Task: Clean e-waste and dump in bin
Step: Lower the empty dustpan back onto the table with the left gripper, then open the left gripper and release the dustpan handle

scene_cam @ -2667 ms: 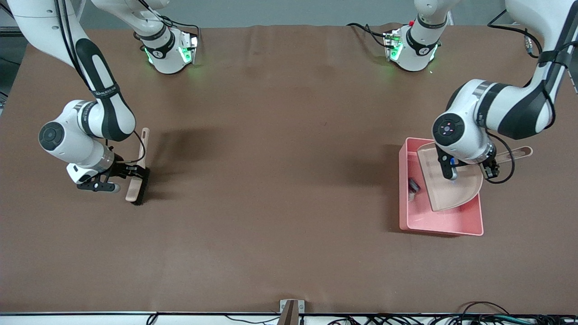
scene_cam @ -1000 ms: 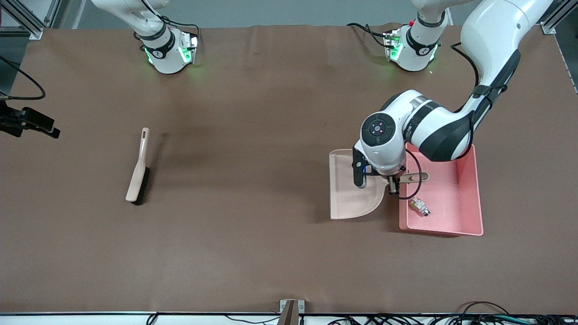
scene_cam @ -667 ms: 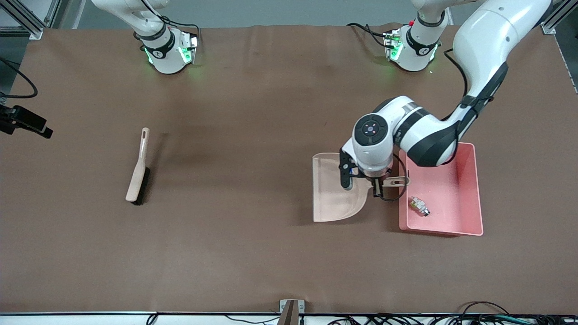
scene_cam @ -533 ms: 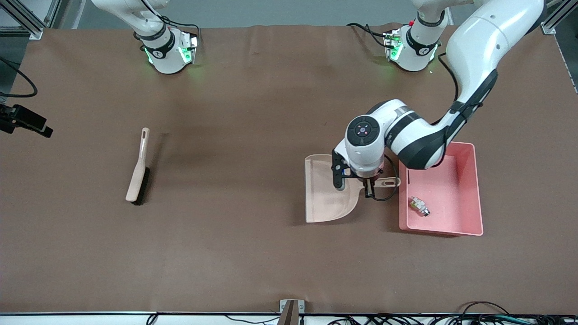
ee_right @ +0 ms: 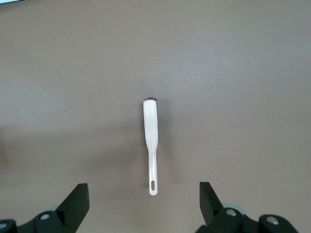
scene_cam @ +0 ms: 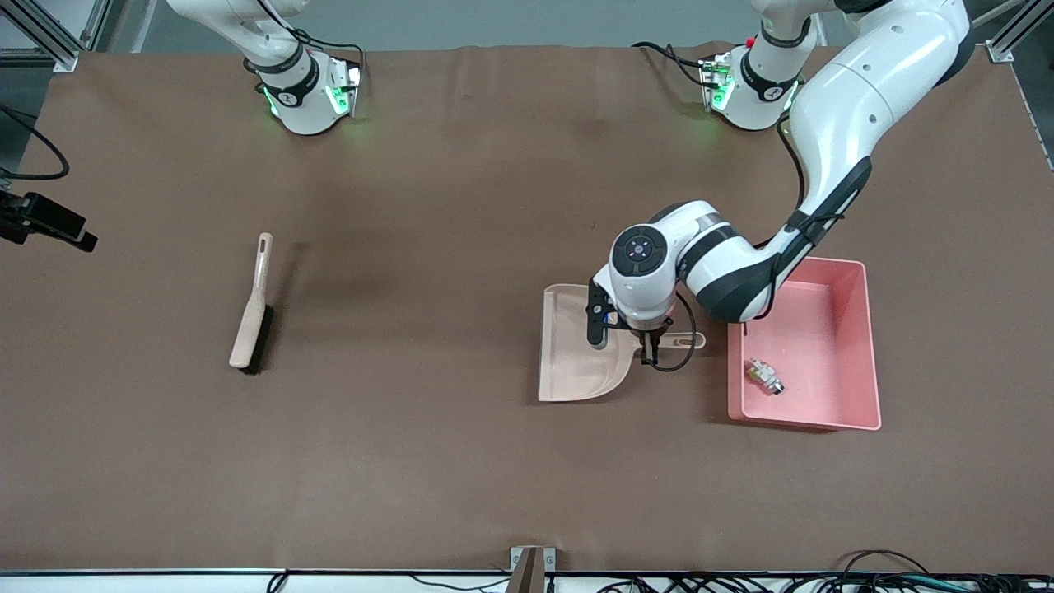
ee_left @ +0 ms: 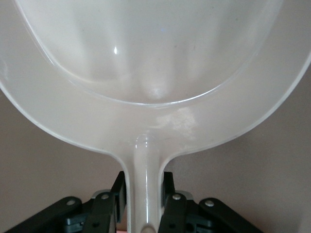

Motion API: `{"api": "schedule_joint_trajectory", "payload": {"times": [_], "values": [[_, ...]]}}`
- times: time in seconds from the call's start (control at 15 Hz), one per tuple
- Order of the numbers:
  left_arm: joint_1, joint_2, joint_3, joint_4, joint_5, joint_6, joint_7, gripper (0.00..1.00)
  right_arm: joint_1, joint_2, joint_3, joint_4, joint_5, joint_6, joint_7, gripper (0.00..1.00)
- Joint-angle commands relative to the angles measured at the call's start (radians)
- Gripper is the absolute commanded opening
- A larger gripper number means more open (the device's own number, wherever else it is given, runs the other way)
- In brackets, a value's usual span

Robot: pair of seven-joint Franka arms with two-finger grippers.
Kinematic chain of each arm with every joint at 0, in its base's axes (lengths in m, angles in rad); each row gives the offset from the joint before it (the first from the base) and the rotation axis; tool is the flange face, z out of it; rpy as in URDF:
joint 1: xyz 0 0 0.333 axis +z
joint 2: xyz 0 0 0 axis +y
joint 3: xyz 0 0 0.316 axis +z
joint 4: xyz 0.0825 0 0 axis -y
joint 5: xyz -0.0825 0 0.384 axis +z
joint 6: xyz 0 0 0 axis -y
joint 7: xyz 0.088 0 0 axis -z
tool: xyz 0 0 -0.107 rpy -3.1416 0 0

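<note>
The left wrist view shows the left gripper (ee_left: 144, 204) clamped on the dustpan (scene_cam: 576, 362) handle; the front view also shows that grip, just below the wrist, right of centre. The pan's long axis lies across the frame, handle toward the bin (scene_cam: 865, 346). One e-waste (scene_cam: 764, 375) piece lies inside the bin. The right gripper (ee_right: 143, 206) waits wide open, empty, above the brush (ee_right: 151, 141).

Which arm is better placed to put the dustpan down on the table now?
The left arm. Its claw is shut on the dustpan handle, beside the bin. The right claw is open, high above the brush.
</note>
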Motion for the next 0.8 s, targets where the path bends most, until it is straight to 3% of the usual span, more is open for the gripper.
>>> {"api": "schedule_joint_trajectory", "payload": {"times": [0.0, 0.27, 0.33, 0.4, 0.47, 0.73], "values": [[-0.08, 0.004, 0.07, 0.025, 0.014, 0.006, 0.021, 0.02, -0.016, 0.001, 0.012, 0.007, -0.009, -0.008, 0.013, 1.0], [-0.114, 0.004, 0.113, 0.026, 0.011, 0.006, 0.017, 0.04, -0.016, 0.001, 0.012, 0.006, -0.009, -0.008, 0.013, 1.0], [-0.114, 0.004, 0.113, 0.026, 0.008, 0.006, 0.006, 0.19, -0.016, 0.001, 0.012, 0.006, -0.009, -0.008, 0.013, 1.0], [-0.114, 0.003, 0.113, 0.026, 0.005, 0.006, -0.002, 0.87, -0.016, 0.001, 0.012, 0.006, -0.009, -0.006, 0.013, 1.0], [-0.109, 0.001, 0.113, 0.026, 0.002, 0.006, -0.008, 1.0, -0.016, 0.001, 0.012, 0.004, -0.009, -0.006, 0.013, 1.0], [-0.115, -0.011, 0.11, 0.087, -0.079, -0.013, -0.003, 1.0, -0.016, 0.001, 0.012, 0.004, -0.009, -0.006, 0.012, 1.0]]}}
